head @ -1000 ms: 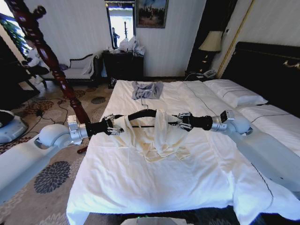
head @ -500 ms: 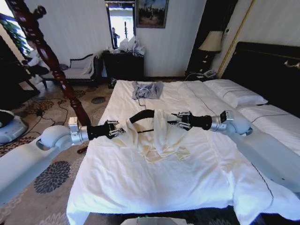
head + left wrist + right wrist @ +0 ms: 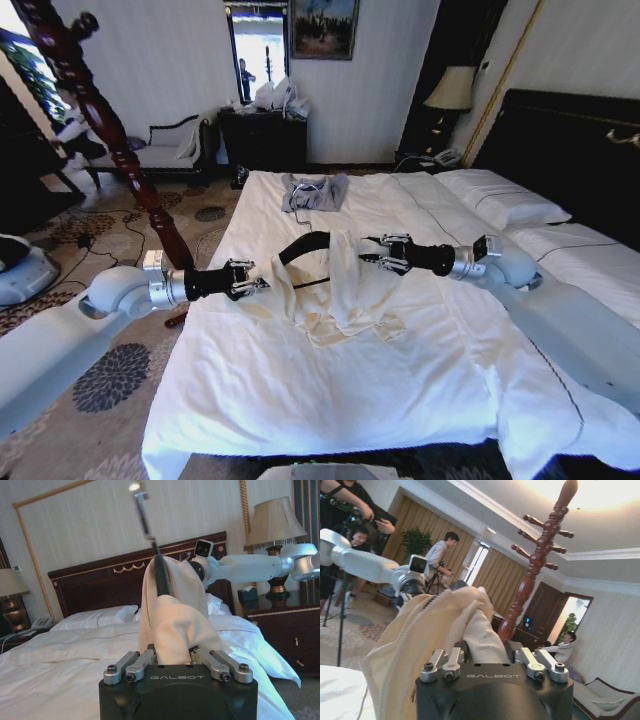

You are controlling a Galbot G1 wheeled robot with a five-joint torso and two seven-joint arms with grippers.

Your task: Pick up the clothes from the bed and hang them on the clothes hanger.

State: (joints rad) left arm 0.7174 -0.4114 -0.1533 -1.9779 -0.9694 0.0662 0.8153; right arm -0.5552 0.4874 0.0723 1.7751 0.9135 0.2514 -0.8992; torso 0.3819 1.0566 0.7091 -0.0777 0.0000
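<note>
Above the bed [image 3: 330, 400], the clothes [image 3: 335, 290] are being held draped over the clothes hanger [image 3: 303, 245], one side being gripped by a closed left pincer [image 3: 250, 281] while the right pincer [image 3: 382, 255] is opening. Slippage is being risked: the hanger is tilted, so the thin fabric could slide off.

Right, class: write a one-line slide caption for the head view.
The left gripper holds the cream clothes on the black clothes hanger above the bed.

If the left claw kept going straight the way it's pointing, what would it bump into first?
Probably the cream clothes it is shut on, draped over the black hanger. Beyond them, the right claw points back at it, though depth is hard to judge.
</note>
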